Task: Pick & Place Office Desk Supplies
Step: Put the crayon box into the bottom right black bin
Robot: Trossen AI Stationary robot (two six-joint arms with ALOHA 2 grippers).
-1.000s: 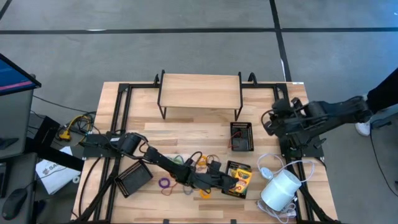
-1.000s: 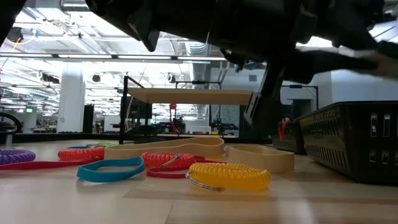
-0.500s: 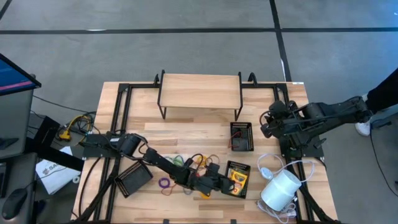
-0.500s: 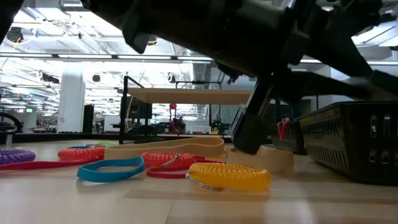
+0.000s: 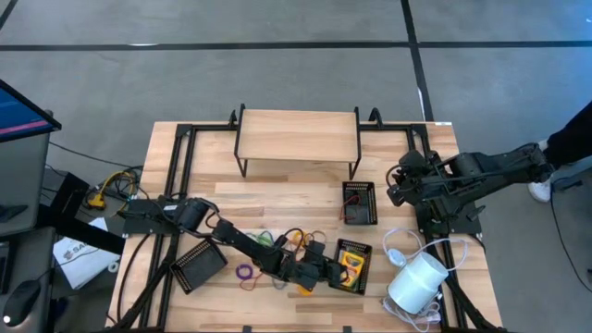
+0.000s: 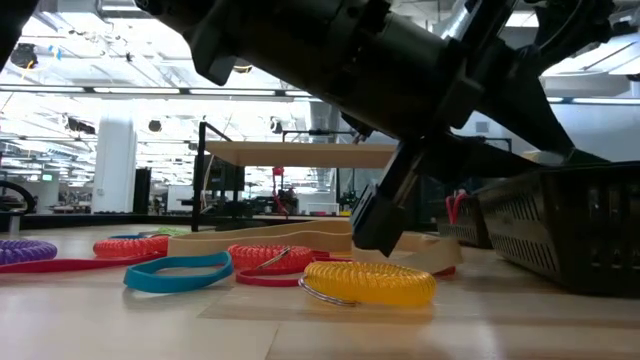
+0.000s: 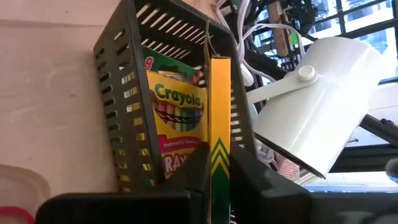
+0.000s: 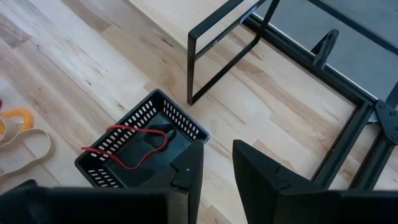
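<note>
With the left hand (image 7: 214, 180) closed on a narrow crayon box (image 7: 219, 118) held edge-up over the tray (image 7: 118, 93) that already holds another crayon box (image 7: 177, 124), the placing step is underway; next it must lower and release.

The bench (image 5: 305, 194) is pale, matt wood in jointed strips, and the shelf (image 5: 298, 136) at its far edge has a similar wood top on thin black metal legs. Beside the smooth, matt white plastic cylinder (image 7: 317, 112), a black slotted plastic tray (image 7: 124, 106) holds glossy printed-card crayon boxes (image 7: 177, 124); the yellow coiled loop (image 6: 368, 281) looks shiny plastic.
</note>
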